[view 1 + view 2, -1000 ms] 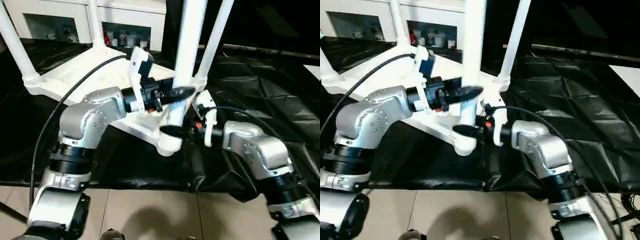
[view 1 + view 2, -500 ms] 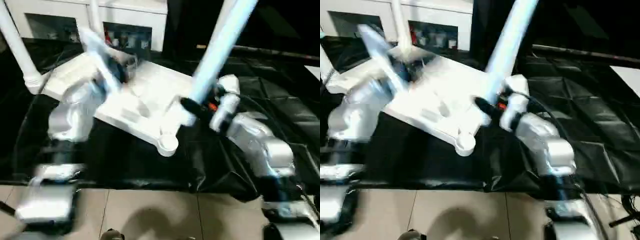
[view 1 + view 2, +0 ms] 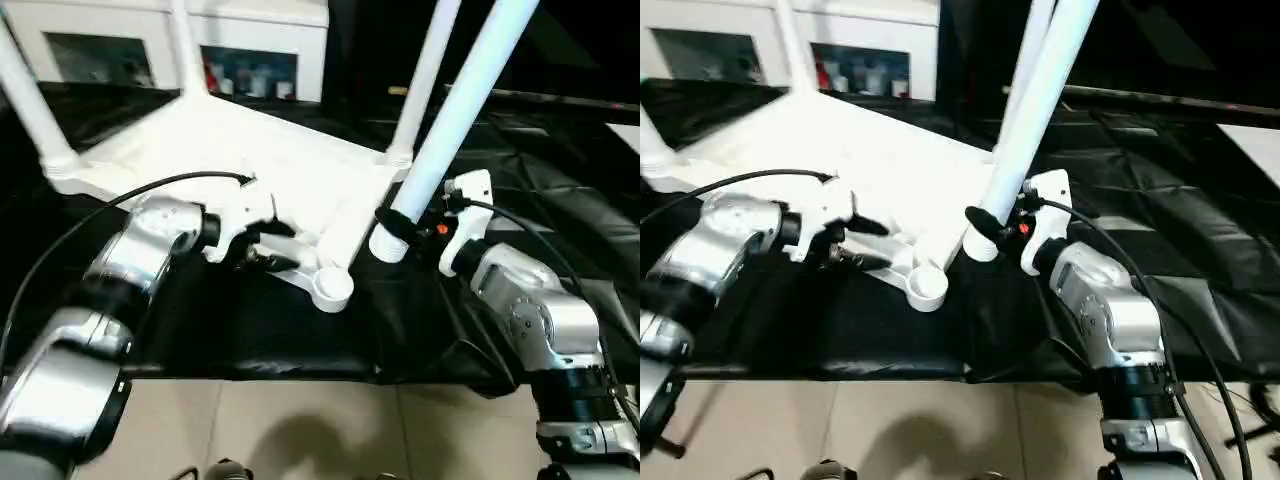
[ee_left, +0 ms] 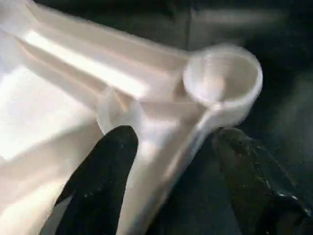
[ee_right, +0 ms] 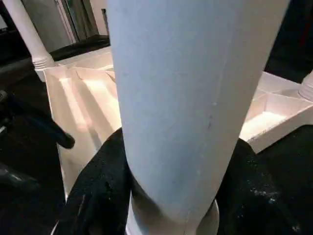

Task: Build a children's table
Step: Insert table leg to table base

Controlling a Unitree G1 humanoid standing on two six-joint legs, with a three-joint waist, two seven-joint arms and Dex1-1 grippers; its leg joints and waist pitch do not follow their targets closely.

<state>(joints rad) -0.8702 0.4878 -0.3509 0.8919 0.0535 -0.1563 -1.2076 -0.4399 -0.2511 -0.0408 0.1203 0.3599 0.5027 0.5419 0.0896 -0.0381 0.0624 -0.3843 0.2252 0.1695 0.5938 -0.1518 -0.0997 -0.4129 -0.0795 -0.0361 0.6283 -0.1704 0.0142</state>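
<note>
The children's table top [image 3: 250, 150] lies upside down on the black cover, with three white legs standing in its corner sockets. The near corner socket [image 3: 333, 288] is empty. My right gripper [image 3: 395, 228] is shut on the lower end of the fourth leg [image 3: 460, 110]. This leg leans up and to the right, its end just right of the empty socket. In the right wrist view the leg [image 5: 195, 98] fills the space between my fingers [image 5: 98, 196]. My left gripper [image 3: 285, 248] is open, its fingers [image 4: 102, 181] straddling the top's rim beside the socket [image 4: 222, 73].
A white shelf unit [image 3: 250, 40] stands behind the work table. The crumpled black cover [image 3: 560, 200] spreads to the right. The work table's front edge runs just below the socket, with beige floor tiles [image 3: 300, 420] beneath. A black cable [image 3: 150, 190] arcs over my left forearm.
My left gripper has let go of the leg and dropped to the top's rim by the near socket. My right gripper has swung the leg off the socket, rightward and tilted.
</note>
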